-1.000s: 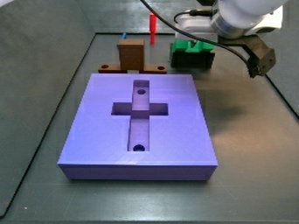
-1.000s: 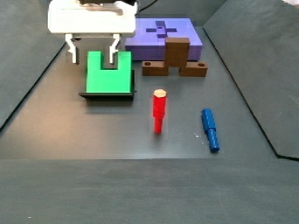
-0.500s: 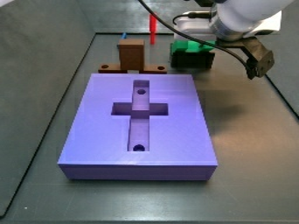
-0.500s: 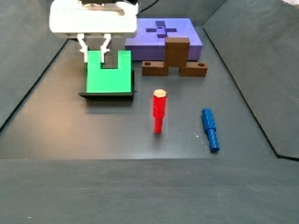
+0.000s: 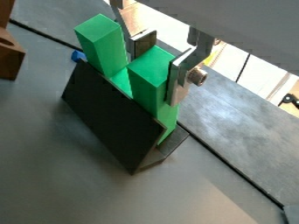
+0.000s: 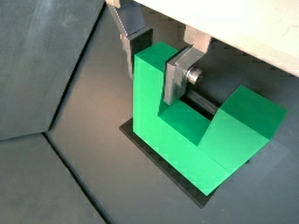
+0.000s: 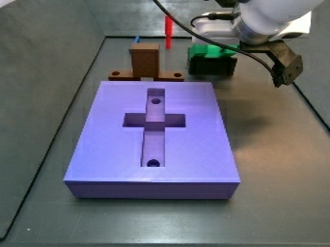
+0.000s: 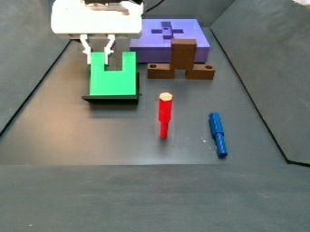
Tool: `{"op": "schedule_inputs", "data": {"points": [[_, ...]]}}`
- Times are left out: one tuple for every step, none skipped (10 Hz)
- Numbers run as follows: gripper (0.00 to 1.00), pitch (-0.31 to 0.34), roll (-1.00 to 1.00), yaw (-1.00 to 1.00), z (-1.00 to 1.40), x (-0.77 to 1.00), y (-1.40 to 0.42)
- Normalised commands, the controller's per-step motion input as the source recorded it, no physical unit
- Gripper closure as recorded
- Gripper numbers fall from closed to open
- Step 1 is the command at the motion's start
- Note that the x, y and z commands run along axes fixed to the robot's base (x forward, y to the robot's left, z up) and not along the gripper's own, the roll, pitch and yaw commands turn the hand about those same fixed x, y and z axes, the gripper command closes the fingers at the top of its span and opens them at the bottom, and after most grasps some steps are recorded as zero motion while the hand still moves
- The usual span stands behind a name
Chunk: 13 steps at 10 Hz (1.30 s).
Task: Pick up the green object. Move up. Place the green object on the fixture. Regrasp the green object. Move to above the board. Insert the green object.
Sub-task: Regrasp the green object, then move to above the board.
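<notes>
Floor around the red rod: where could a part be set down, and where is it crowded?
Free: the floor in front of the red rod and blue pen. Crowded: the back, where the hand straddles the green piece beside the brown block and purple board.

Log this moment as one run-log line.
stage: regrasp | gripper: fingers astride one prong of green object, closed | green object: seated on fixture | board: slot empty

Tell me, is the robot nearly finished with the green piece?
Not yet. The green piece already sits on the dark fixture. The hand now has its fingers either side of one green prong, regrasping it. Still left: carrying it over the purple board and pushing it into the cross slot.
</notes>
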Motion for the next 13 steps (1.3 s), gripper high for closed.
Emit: {"op": "schedule_inputs", "data": {"points": [[1.00,0.000,0.00,0.00,0.00,0.00,0.00],[1.00,0.000,0.00,0.00,0.00,0.00,0.00],[1.00,0.000,0.00,0.00,0.00,0.00,0.00],[1.00,0.000,0.00,0.00,0.00,0.00,0.00],[1.00,0.000,0.00,0.00,0.00,0.00,0.00],[1.00,0.000,0.00,0.00,0.00,0.00,0.00],[1.00,0.000,0.00,0.00,0.00,0.00,0.00],[1.00,0.000,0.00,0.00,0.00,0.00,0.00],[1.00,0.000,0.00,0.00,0.00,0.00,0.00],[1.00,0.000,0.00,0.00,1.40,0.00,0.00],[1.00,-0.007,0.00,0.07,1.40,-0.01,-0.03],[1.00,-0.024,-0.01,0.06,1.40,-0.03,-0.04],[1.00,-0.024,0.00,0.04,1.40,-0.02,-0.02]]}}
